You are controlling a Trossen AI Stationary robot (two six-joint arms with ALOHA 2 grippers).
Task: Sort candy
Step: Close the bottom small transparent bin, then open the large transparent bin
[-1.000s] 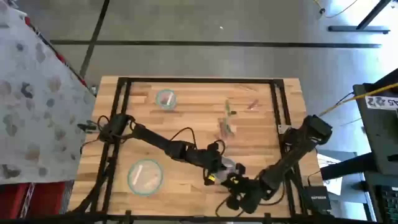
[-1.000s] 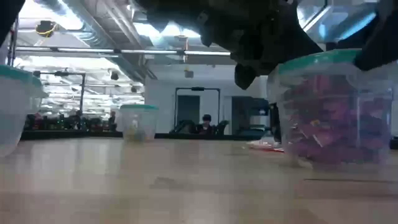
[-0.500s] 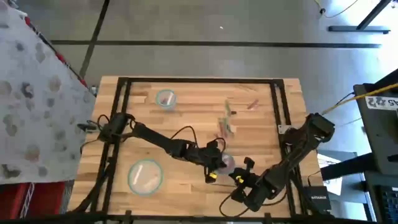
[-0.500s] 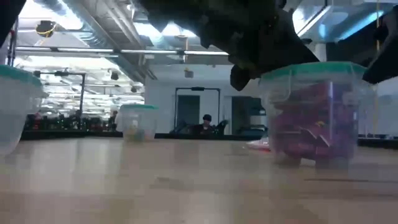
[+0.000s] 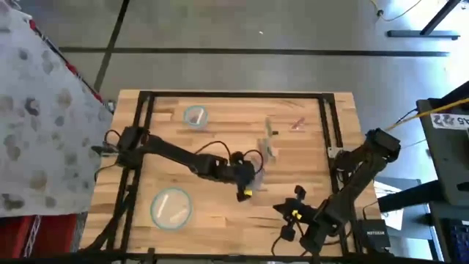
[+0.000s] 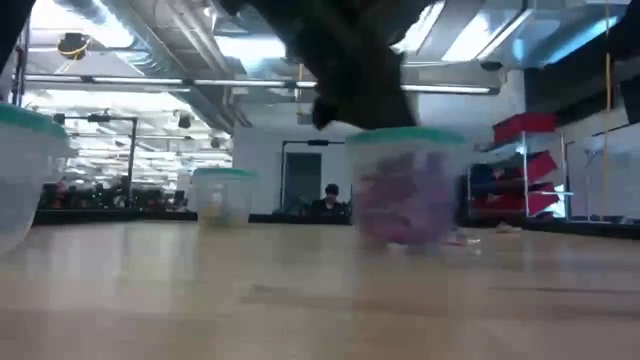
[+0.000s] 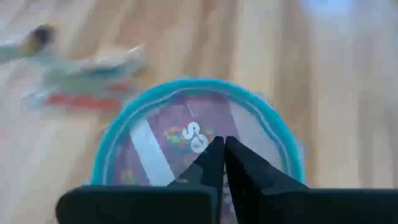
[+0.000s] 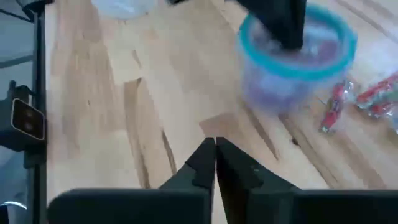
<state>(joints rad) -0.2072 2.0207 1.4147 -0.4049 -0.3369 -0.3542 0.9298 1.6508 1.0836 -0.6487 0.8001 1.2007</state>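
The candy bowl [image 7: 199, 134], clear with a teal rim and full of magenta-purple packets, stands on the table near its middle [image 5: 258, 176], and also shows in the low view [image 6: 405, 185]. My left gripper [image 7: 221, 143] is shut. It points down into this bowl from above and hides most of it in the high view [image 5: 245, 183]. My right gripper [image 8: 216, 142] is shut over bare wood toward the near right [image 5: 289, 210], apart from the bowl [image 8: 298, 56]. Loose reddish and greenish pieces [image 5: 271, 150] lie on the wood beyond. My left gripper's shut fingers [image 7: 211, 158] come down from above into the candy bowl, with their tips over the magenta packets [image 7: 193, 137] near its middle. The bowl stands upright on the table. Whether the tips touch the packets or the bowl, I cannot tell.
A small teal-rimmed bowl [image 5: 195, 116] stands far left, and a larger one [image 5: 171, 207] near left, also seen in the low view [image 6: 25, 170]. More loose pieces [image 5: 297, 123] lie toward the far right, and some [image 8: 336, 106] beside the candy bowl. Dark rails frame the table.
My left gripper has moved toward the table's far and left edges, and the candy bowl has slid along with it, away from the near edge. My right gripper has drawn back from the bowl toward the right edge.
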